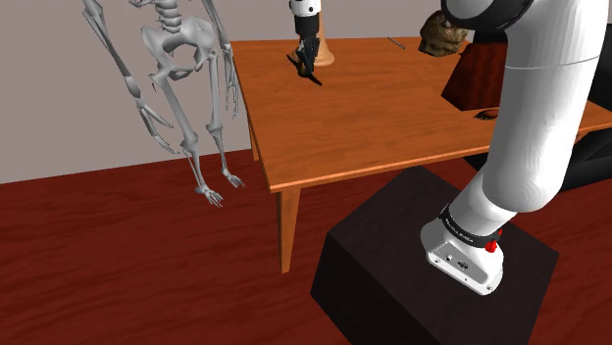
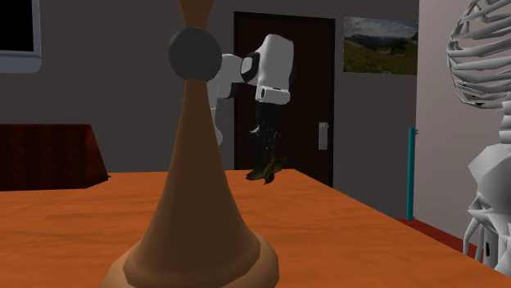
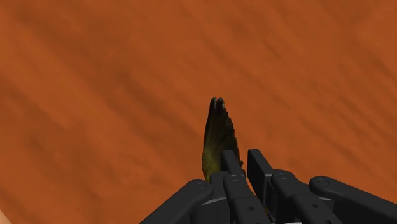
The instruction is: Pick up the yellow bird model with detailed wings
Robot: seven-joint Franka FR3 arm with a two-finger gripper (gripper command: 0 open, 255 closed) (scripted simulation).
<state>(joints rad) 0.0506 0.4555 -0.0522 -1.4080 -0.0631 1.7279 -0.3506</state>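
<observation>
Wrist view: claw (image 3: 245,164) almost pressed together, pinching bird (image 3: 218,137) by its body. Dark yellowish wing sticks out just past the fingertips, long axis running along the claw's own reach. Orange table (image 3: 95,95) lies beyond the wing tip; contact with it unclear. Judged next move: pull straight back off the table, grip unchanged.

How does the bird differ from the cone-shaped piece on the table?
The bird is dark with yellowish tinges; the cone is plain tan. The bird has thin, pointed wings; the cone is smooth with a flared base. The gripper clasps the bird; the cone stands free. Both are at the orange-brown table.
</observation>
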